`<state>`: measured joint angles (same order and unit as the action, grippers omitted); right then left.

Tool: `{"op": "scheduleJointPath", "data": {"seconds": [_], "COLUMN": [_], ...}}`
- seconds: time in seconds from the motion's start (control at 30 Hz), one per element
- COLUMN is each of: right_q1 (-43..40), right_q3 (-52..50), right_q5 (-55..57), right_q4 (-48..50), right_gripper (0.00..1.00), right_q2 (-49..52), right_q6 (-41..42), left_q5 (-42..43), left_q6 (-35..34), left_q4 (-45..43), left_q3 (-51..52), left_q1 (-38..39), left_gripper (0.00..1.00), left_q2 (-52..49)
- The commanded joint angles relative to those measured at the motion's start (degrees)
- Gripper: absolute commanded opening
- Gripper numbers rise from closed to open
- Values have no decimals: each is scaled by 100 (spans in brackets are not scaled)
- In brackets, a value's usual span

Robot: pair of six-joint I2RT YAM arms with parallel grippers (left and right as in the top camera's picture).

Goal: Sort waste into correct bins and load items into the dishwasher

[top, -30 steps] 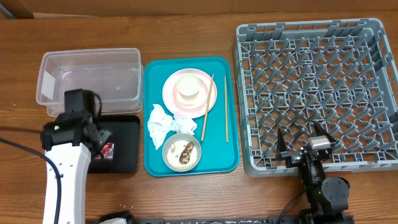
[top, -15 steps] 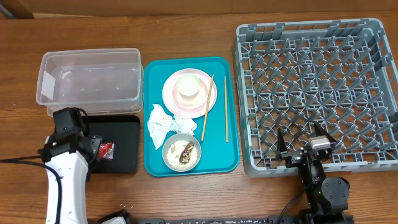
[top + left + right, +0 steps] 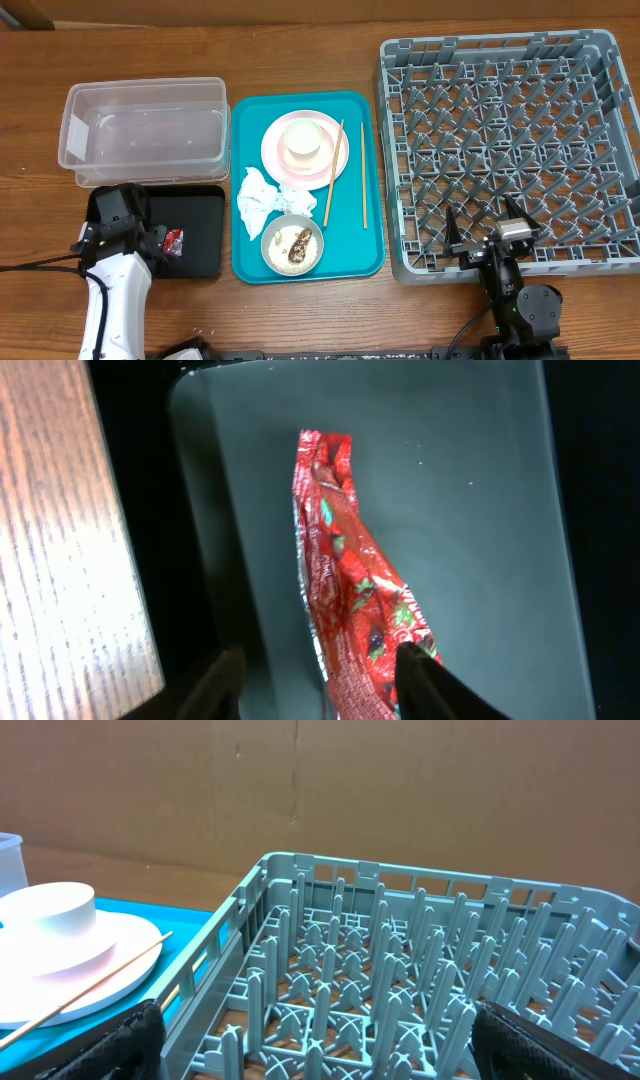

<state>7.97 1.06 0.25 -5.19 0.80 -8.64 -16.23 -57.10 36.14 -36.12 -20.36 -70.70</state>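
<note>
Over the shallow black tray (image 3: pixel 205 262) at the near left of the table, the left gripper (image 3: pixel 320 658) hangs with its jaws spread partway, pinching nothing. The red-and-white wrapper (image 3: pixel 350 610) lies flat on the tray floor. Its long axis runs from the gap between the fingers out and away from the wrist, slightly aslant, so the jaws straddle its near end across the narrow width. That end sits closer to one finger than to the other. Whether it touches that finger cannot be told from the wrist view, where the finger's dark edge overlaps it. The wrapper was already there before the left arm came down, so the left arm is probably about to grasp it. The likely next piece of waste is the crumpled napkin (image 3: pixel 262 198) on the teal serving tray (image 3: pixel 350 245). It lies to the right of the left gripper, beyond the black tray's wall and a little farther from the robot. The left arm is much nearer to it. The right gripper (image 3: pixel 483 225) rests at the near edge of the dish rack (image 3: pixel 500 50), well apart from the napkin, jaws spread wide and empty.
</note>
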Motion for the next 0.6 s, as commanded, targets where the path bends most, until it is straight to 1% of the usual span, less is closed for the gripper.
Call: {"op": "scheduleJointPath", "data": {"seconds": [0.0, 0.3, 0.57], "right_q1": [33, 33, 33], "right_q3": [-61, -61, -61], "right_q5": [4, 7, 4], "right_q4": [39, 37, 39], "right_gripper": [100, 100, 100], "right_q2": [-63, -63, -63], "right_q6": [4, 4, 4], "left_q5": [-22, -22, 103], "left_q6": [-76, -76, -76], "left_q4": [-136, -485, -647], "left_q3": [79, 76, 76], "left_q1": [-26, -26, -26], "left_gripper": [47, 46, 33], "left_q2": [-188, -855, -1051]}}
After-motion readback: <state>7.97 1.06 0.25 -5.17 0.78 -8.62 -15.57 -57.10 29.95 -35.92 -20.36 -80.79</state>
